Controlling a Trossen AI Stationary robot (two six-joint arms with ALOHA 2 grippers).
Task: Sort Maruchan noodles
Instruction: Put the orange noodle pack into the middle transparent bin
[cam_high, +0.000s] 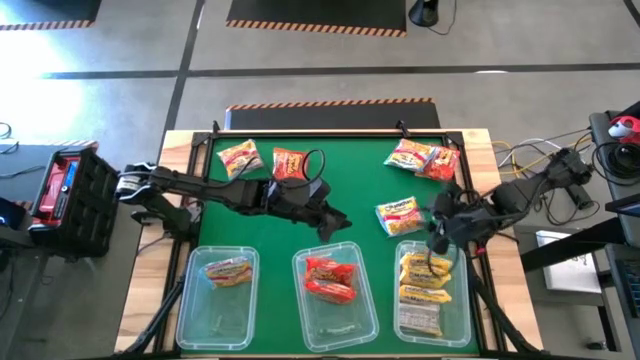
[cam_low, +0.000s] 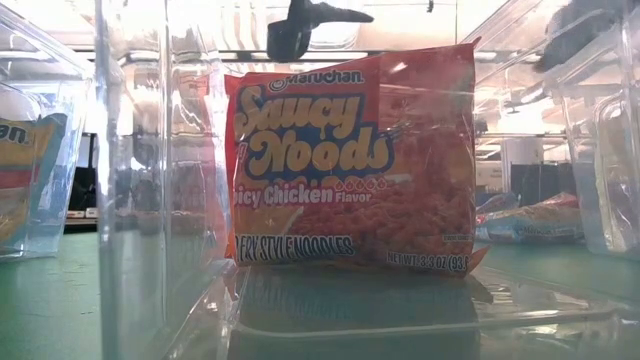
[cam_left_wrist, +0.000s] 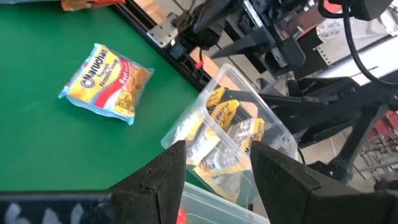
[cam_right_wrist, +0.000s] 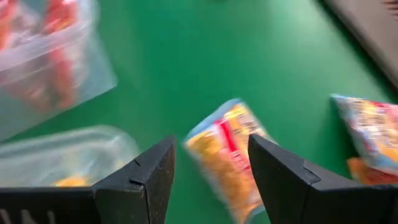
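Red noodle pkt in mid bin; both grippers open.

Bare green bench in the centre, free passage. Three clear bins line the near edge, blocking it. Loose packets lie right of centre and along the far side. Left arm stretches across the middle.

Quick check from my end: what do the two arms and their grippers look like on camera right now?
Both arms are dark, jointed and slim, with black cables running along them. The left gripper has two broad matte-black fingers with angular, wedge-shaped tips. The right gripper has the same black blocky fingers. No coloured markings show on either gripper.
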